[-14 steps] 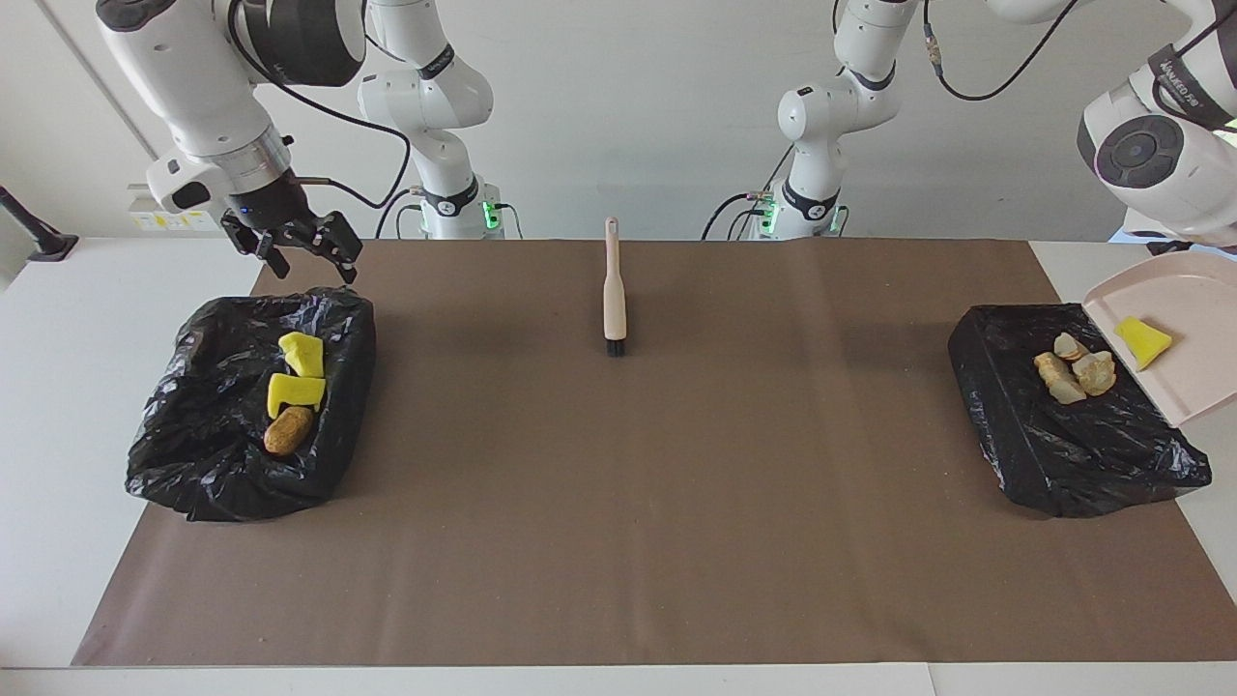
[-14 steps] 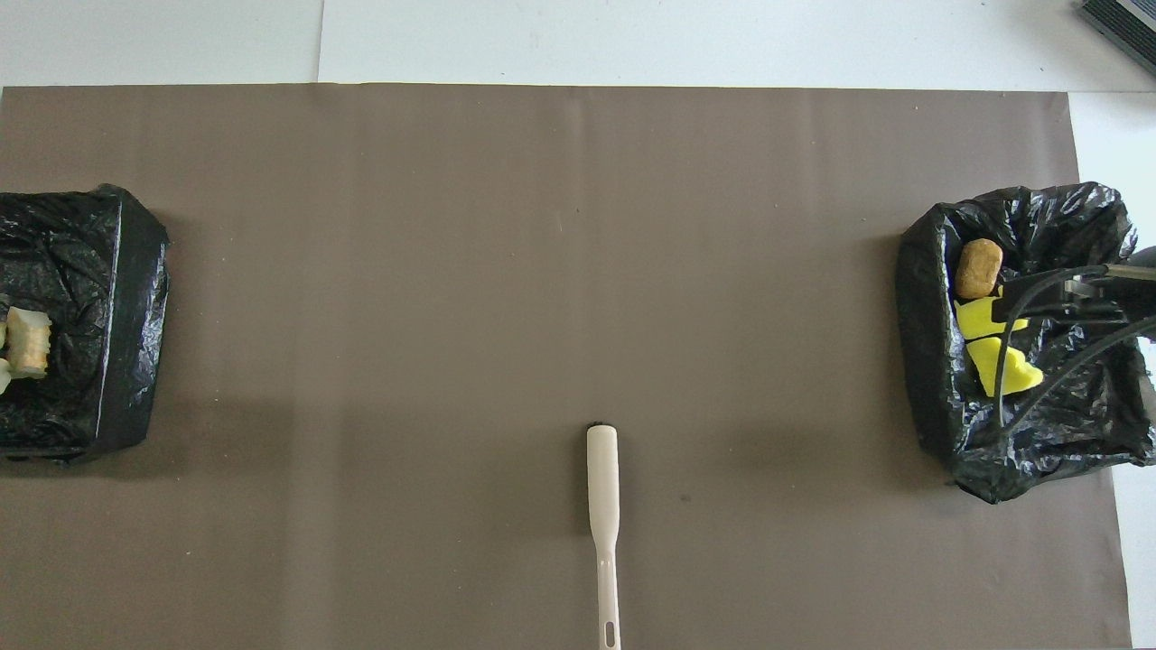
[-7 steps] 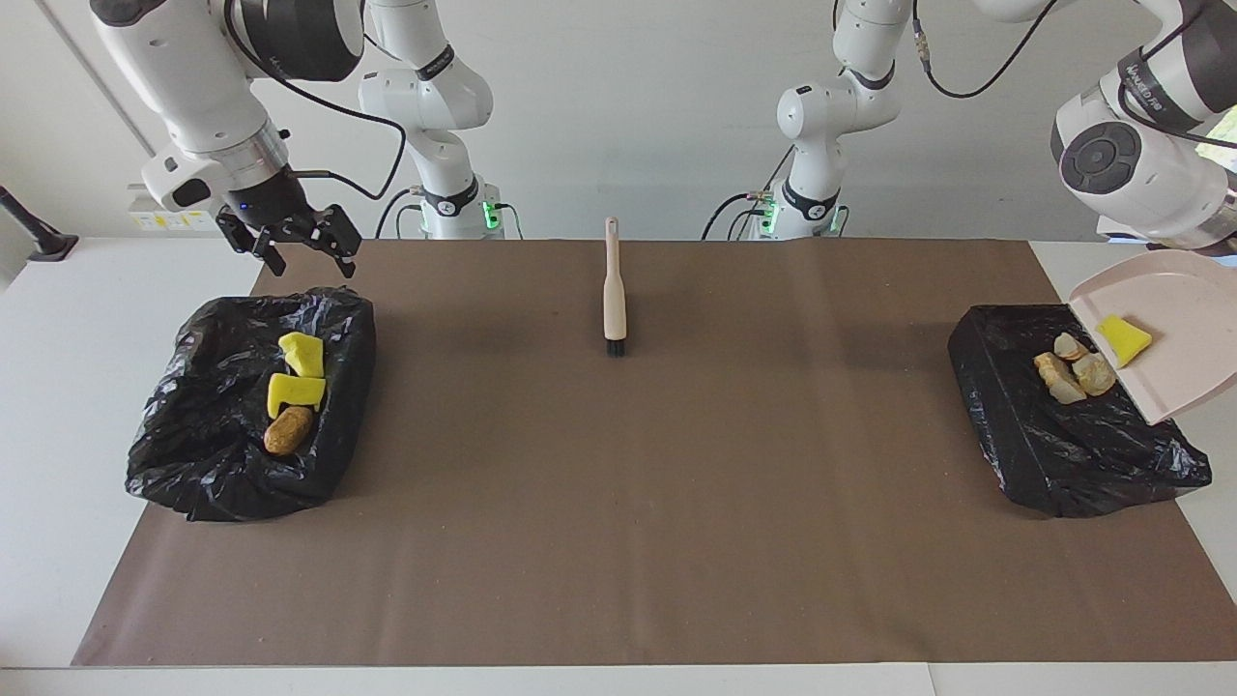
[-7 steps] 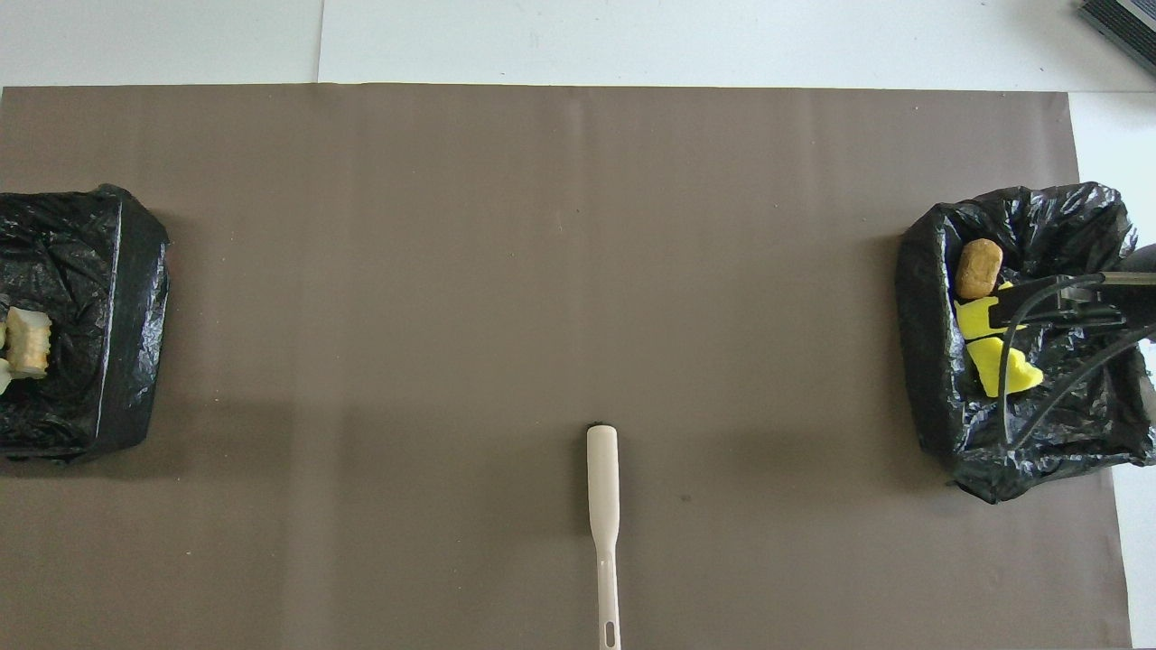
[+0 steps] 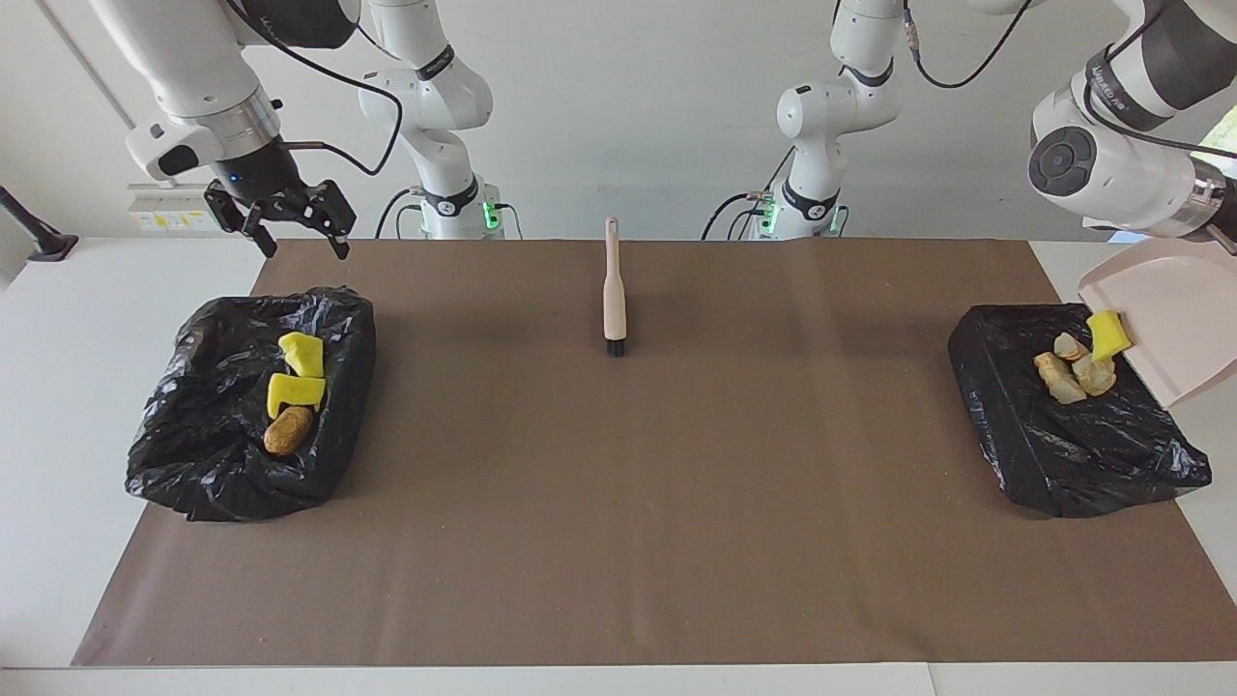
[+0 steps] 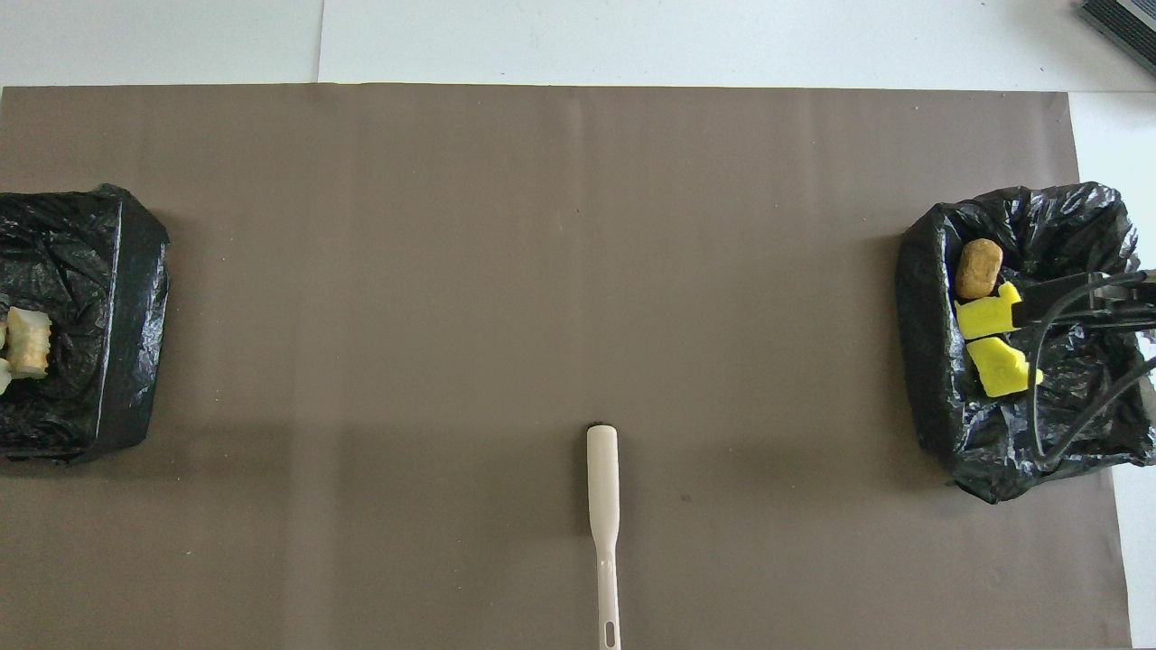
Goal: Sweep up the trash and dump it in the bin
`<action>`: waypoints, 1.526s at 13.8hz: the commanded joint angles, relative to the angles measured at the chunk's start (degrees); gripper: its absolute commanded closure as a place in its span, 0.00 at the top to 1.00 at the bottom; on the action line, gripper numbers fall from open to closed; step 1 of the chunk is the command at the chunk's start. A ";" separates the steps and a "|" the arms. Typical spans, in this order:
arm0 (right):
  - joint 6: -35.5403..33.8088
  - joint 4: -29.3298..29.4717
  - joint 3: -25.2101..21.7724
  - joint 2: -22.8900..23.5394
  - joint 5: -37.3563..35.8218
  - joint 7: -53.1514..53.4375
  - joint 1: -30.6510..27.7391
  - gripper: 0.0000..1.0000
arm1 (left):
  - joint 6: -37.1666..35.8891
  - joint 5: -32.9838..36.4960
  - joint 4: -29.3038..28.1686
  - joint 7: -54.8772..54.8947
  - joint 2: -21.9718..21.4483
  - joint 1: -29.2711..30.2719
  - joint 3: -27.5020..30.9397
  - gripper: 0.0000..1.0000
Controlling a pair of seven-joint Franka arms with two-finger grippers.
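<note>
My left gripper (image 5: 1225, 232), at the picture's edge, is shut on a pink dustpan (image 5: 1174, 319) tilted over the black-lined bin (image 5: 1063, 445) at the left arm's end. A yellow bit of trash (image 5: 1107, 333) sits at the dustpan's lower lip, just above several tan and pale chunks (image 5: 1071, 375) in that bin. The bin (image 5: 232, 435) at the right arm's end holds two yellow bits (image 5: 298, 372) and a brown lump (image 5: 288, 430). My right gripper (image 5: 302, 246) hangs open and empty high above that bin.
A cream brush (image 5: 613, 290) lies on the brown mat (image 5: 618, 503) midway between the arms, close to the robots, bristles pointing away from them. In the overhead view the right arm's cables (image 6: 1075, 307) cross over the bin (image 6: 930, 361) at its end.
The left arm has tipped the dustpan steeper and the yellow bit has slid down to its lip. The right gripper has risen.
</note>
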 commanded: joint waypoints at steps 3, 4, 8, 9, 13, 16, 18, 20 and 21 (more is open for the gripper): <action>-1.40 0.51 1.23 -0.45 -0.24 -1.55 -0.61 1.00 | -2.58 2.76 -1.20 -2.08 -1.61 -2.28 0.46 0.00; -1.40 0.59 1.22 -0.54 -0.15 -1.54 -0.53 1.00 | -2.40 2.23 -1.11 -3.04 -1.44 -2.37 0.19 0.00; -1.40 0.60 1.23 -0.54 -0.06 -1.54 -0.61 1.00 | -4.86 -11.19 1.78 -7.96 0.31 -2.54 0.19 0.00; -1.40 0.60 1.31 -0.54 -0.06 -1.54 -0.61 1.00 | -5.21 -14.18 2.31 -8.32 0.49 -4.02 0.19 0.00; -1.40 0.60 1.23 -0.54 -0.06 -1.54 -0.61 1.00 | -7.41 -26.65 2.85 -10.33 0.85 -6.93 0.28 0.00; -1.40 0.60 1.31 -0.54 -0.06 -1.54 -0.61 1.00 | -8.64 -36.94 3.02 -16.03 0.85 -9.57 0.19 0.00; -1.40 0.60 1.22 -0.54 -0.06 -1.54 -0.61 1.00 | -9.95 -44.23 3.20 -21.92 0.85 -12.03 0.28 0.00; -1.40 0.60 1.31 -0.54 -0.06 -1.54 -0.61 1.00 | -11.36 -48.29 3.55 -29.11 1.63 -15.97 0.19 0.00; -1.40 0.60 1.23 -0.54 -0.06 -1.54 -0.61 1.00 | -11.54 -52.40 3.55 -34.02 1.99 -17.12 0.19 0.00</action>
